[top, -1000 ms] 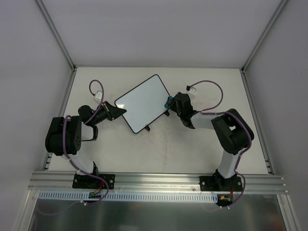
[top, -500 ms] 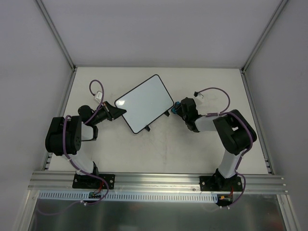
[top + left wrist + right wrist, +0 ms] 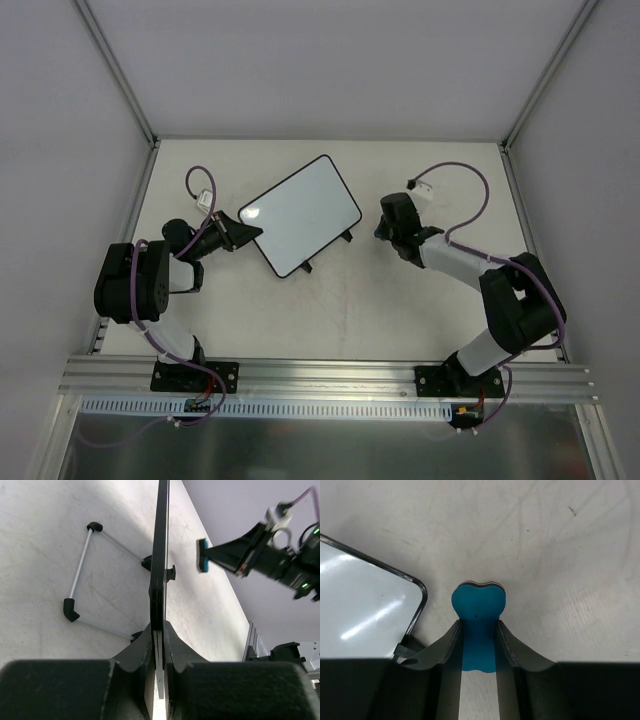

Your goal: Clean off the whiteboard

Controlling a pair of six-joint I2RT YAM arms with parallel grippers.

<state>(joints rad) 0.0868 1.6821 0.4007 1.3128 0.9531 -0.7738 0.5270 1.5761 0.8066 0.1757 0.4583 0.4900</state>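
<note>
Table: pale, scuffed surface. Whiteboard: positioned left of centre on the table, turned diagonally, black frame, white face with a glare spot near its left corner; two black feet project from its near-right edge. Left gripper: jaws narrow, clamped on the whiteboard's left corner, the board seen edge-on between the fingers. Right gripper: to the right of the whiteboard and apart from it, jaws closed on a blue bone-shaped eraser, whose lobed end protrudes beyond the fingertips, over bare table.
</note>
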